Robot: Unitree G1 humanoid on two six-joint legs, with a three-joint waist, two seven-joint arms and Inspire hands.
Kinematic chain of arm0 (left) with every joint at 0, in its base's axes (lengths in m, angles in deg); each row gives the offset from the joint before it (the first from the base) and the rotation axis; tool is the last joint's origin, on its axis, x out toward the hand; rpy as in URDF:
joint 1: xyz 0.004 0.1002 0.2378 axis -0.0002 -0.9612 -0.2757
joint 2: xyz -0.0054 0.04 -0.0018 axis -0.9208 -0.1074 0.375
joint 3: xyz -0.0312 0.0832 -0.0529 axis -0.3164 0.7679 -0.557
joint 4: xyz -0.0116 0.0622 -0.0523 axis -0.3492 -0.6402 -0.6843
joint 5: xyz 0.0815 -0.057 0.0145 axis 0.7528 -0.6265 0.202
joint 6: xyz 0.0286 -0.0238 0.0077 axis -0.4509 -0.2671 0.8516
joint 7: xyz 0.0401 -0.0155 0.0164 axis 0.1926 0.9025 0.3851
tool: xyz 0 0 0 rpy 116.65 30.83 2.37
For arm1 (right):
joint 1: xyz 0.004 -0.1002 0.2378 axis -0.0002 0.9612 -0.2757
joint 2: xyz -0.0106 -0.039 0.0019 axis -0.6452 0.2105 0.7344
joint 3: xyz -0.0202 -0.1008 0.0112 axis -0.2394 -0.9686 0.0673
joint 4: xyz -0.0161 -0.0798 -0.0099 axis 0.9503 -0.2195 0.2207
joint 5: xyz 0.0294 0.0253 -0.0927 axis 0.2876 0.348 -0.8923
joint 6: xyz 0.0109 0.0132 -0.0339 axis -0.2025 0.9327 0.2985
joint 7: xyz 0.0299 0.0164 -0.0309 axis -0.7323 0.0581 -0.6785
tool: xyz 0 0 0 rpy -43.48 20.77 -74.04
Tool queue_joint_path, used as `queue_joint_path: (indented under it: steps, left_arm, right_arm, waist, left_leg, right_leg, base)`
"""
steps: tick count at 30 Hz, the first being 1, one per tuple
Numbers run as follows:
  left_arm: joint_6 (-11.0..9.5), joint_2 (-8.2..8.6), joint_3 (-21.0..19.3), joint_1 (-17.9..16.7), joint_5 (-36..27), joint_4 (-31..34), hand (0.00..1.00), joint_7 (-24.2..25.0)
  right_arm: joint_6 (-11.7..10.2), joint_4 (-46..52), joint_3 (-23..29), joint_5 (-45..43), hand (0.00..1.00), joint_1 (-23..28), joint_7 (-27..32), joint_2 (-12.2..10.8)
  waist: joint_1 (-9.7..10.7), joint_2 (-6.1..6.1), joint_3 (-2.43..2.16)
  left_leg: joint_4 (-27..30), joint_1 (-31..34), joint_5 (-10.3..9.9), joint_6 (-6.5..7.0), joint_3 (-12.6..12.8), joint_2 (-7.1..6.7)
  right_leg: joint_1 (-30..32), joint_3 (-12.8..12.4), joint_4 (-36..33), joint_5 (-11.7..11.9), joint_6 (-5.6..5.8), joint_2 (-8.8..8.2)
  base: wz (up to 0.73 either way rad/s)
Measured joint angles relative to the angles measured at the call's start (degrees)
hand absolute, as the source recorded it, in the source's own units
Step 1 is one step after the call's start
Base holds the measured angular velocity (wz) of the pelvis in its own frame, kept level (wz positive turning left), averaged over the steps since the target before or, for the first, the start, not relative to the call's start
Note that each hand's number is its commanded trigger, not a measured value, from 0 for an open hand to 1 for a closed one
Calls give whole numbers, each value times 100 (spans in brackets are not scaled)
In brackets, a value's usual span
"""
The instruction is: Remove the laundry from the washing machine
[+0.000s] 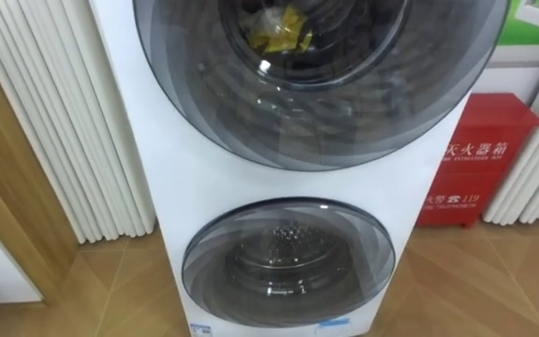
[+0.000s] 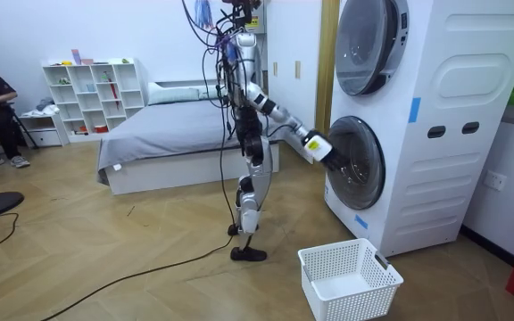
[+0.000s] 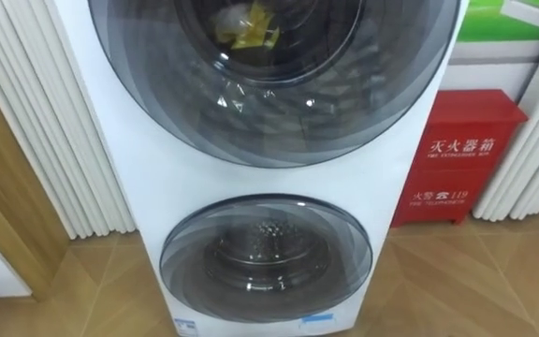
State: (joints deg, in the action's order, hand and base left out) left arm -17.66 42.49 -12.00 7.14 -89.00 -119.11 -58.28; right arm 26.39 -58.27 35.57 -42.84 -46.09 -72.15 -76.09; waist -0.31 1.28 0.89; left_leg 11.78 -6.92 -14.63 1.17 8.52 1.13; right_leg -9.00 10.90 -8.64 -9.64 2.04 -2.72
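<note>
I face the white washing machine (image 1: 148, 178) head-on, with its upper door (image 1: 344, 122) and lower door (image 1: 288, 267) both shut. The room view adds a white basket (image 2: 350, 282) on the floor near the machine, and the right robot hand (image 2: 318, 147) at the lower door's edge; I cannot tell its grip. A yellow garment (image 1: 284, 33) lies crumpled behind the upper glass, its length running left to right.
</note>
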Motion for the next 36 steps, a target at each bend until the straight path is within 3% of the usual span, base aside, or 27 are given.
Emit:
queue_joint_path:
  steps: [4, 7, 11, 13, 18, 26, 31, 36]
  left_arm:
    - [9, -75, -1, 7, 126, 1, 0, 11]
    - [19, -76, -1, -57, 282, 43, 0, 9]
    - [15, -73, 1, -147, 700, 223, 0, -10]
    - [13, -68, -2, -147, 717, 224, 0, -11]
    - [5, -69, 2, -150, 715, 223, 0, -11]
    - [76, -72, -2, -70, 1048, 210, 0, 45]
    - [137, -75, -1, -28, 1119, 195, 0, 96]
    - [212, -139, -9, -38, 1120, 203, 0, 124]
  right_arm:
    - [-5, 1003, -5, -365, 0, -2, 240, 75]
    - [-7, 1538, 6, -626, 0, -20, 344, 252]
    - [-65, 2097, 16, -798, 0, -314, 400, 359]
    - [-69, 2252, 17, -803, 0, -506, 414, 443]
    - [-256, 2272, 18, -802, 0, -870, 398, 487]
    - [-248, 2271, 11, -1014, 0, -1059, 432, 604]
    - [-245, 2258, 11, -1044, 0, -1472, 572, 927]
    - [-200, 2246, 7, -1042, 0, -1753, 573, 932]
  waist:
    - [3, 62, 2]
    - [6, 108, -41]
    - [3, 68, -61]
    - [-11, 19, -98]
    - [-16, -22, -68]
    - [-74, 58, -21]
    - [-173, 139, -59]
    - [-203, 243, -70]
  left_leg:
    - [2, 33, 0, 0, 0, 0]
    - [0, 57, 0, 0, -28, -9]
    - [7, 59, 1, 2, -65, -10]
    - [-2, -3, 2, 2, -69, -11]
    - [-9, -64, 3, 3, -89, -10]
    - [83, 154, 10, 9, -110, -9]
    - [106, 161, 13, 8, -140, -8]
    - [140, 207, 14, 6, -226, -13]
  right_leg:
    - [20, 5, 0, 0, 0, 0]
    - [26, 44, -9, 0, 0, -10]
    - [41, 20, -13, 0, 0, -9]
    - [-20, 14, -11, 0, 0, -9]
    - [-94, 28, 2, 0, 0, -8]
    - [62, 117, -12, 0, 0, -17]
    - [61, 95, -13, 0, 0, -12]
    - [60, 135, -17, 0, 0, -12]
  base:
    - [2]
    - [8]
    - [0]
    - [0]
    - [2]
    - [1]
    - [2]
    - [8]
